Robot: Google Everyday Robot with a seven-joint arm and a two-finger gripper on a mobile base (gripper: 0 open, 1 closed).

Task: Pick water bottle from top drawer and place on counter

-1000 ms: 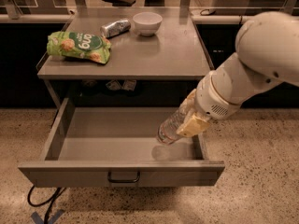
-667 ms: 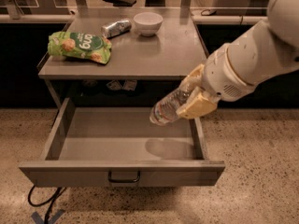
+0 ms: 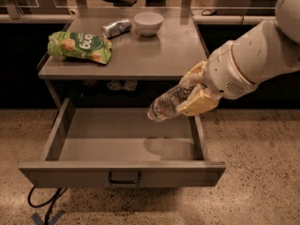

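My gripper (image 3: 193,93) is shut on the water bottle (image 3: 168,103), a clear crinkled plastic bottle, and holds it tilted in the air above the right part of the open top drawer (image 3: 123,142). The bottle's free end points down and to the left. The drawer is pulled out, its inside bare, with a black bar handle (image 3: 124,178) on its front. The bottle hangs just below and in front of the front right edge of the grey metal counter (image 3: 154,50). My white arm (image 3: 255,55) comes in from the right.
On the counter lie a green snack bag (image 3: 79,46) at the left, a shiny silver can (image 3: 116,28) and a white bowl (image 3: 148,22) at the back. A black cable (image 3: 44,201) lies on the speckled floor under the drawer's left corner.
My gripper has lifted the water bottle up out of the drawer's right side, moving higher and slightly back toward the counter's edge.
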